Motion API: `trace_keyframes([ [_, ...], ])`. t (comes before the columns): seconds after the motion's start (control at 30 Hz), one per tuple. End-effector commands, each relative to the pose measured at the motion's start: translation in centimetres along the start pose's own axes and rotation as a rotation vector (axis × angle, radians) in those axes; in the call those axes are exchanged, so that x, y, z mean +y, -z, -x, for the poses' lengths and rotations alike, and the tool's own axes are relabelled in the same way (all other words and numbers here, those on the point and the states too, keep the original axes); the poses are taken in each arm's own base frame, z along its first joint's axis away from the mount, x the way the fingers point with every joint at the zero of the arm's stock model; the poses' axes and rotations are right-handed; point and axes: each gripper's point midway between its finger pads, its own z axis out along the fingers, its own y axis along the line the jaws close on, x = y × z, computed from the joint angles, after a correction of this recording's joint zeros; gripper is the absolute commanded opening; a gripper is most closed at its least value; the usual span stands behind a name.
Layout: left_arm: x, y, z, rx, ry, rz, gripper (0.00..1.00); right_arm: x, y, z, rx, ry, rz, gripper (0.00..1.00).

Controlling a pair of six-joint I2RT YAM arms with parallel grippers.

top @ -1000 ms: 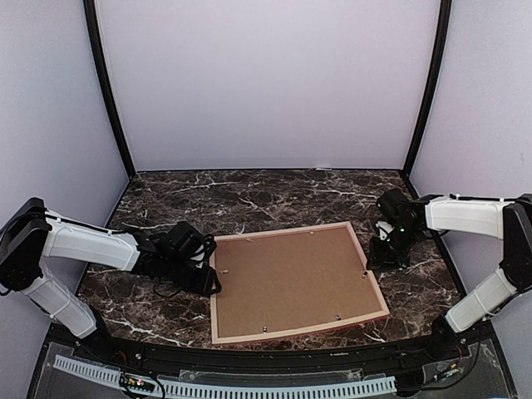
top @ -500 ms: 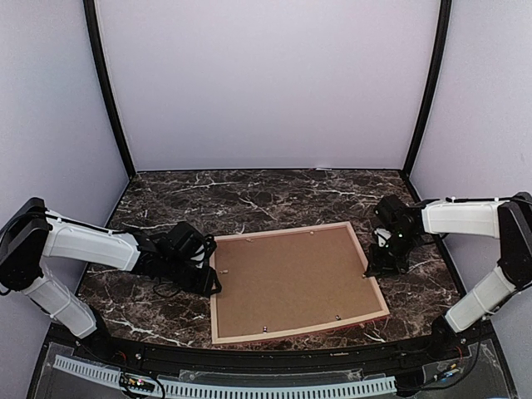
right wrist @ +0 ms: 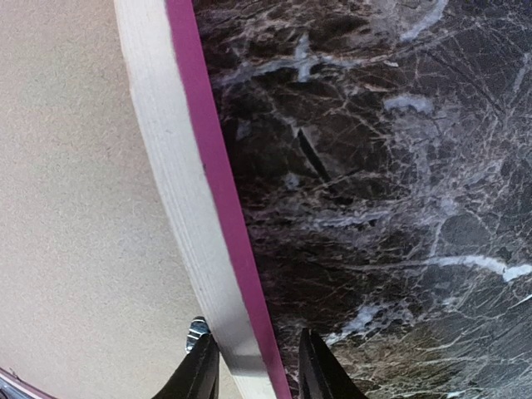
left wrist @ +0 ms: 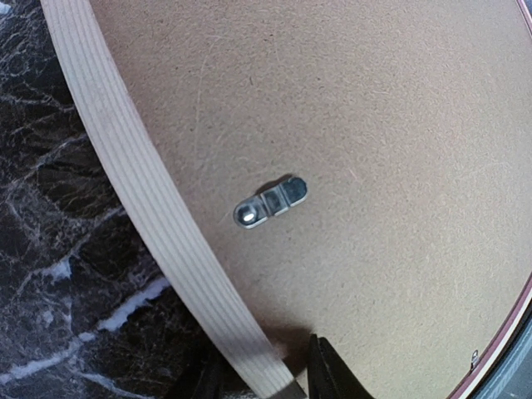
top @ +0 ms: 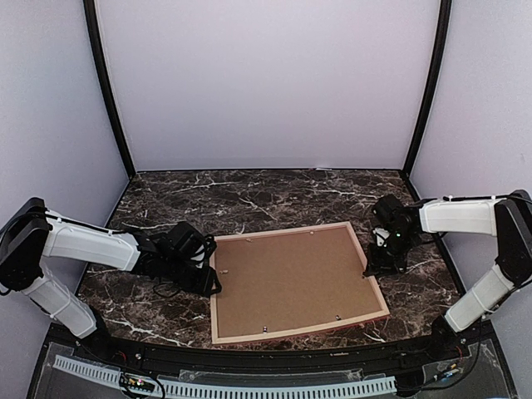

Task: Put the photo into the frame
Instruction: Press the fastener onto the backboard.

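The frame [top: 299, 331] is lying on the table [top: 249, 195] with the backing board [top: 291, 278] in it, the left gripper [top: 212, 278] straddling its left rail, the right gripper [top: 370, 268] its right.

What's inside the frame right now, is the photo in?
A brown backing board fills the frame, a metal clip on it. Anything beneath, photo included, is covered.

frame [right wrist: 179, 208]: pale tan wood back with fine lengthwise grain, pink-magenta outer edge | backing board [top: 291, 278]: plain brown, faintly speckled | clip [left wrist: 270, 202]: silver | bench [top: 249, 195]: near-black marble, white veins | walls [top: 266, 83]: pale lavender | arms [top: 83, 245]: white shells, black joints
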Motion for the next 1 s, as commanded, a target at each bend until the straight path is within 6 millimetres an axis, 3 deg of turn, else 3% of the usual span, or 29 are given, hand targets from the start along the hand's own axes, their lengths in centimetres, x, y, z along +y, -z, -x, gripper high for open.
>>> trace_keyframes([
  [0.0,-0.2,-0.1,0.1,0.005,-0.017,0.005,0.36,-0.4,-0.7,0.2,-0.004,0.004,-0.055,0.33],
  [0.63,-0.3,-0.4,0.1,0.014,-0.024,0.005,0.36,3.0,-0.4,1.0,-0.034,0.078,0.041,0.37],
  [0.97,-0.5,-0.4,0.2,0.011,-0.027,0.002,0.36,3.5,-0.9,-0.2,0.003,0.119,0.047,0.39],
])
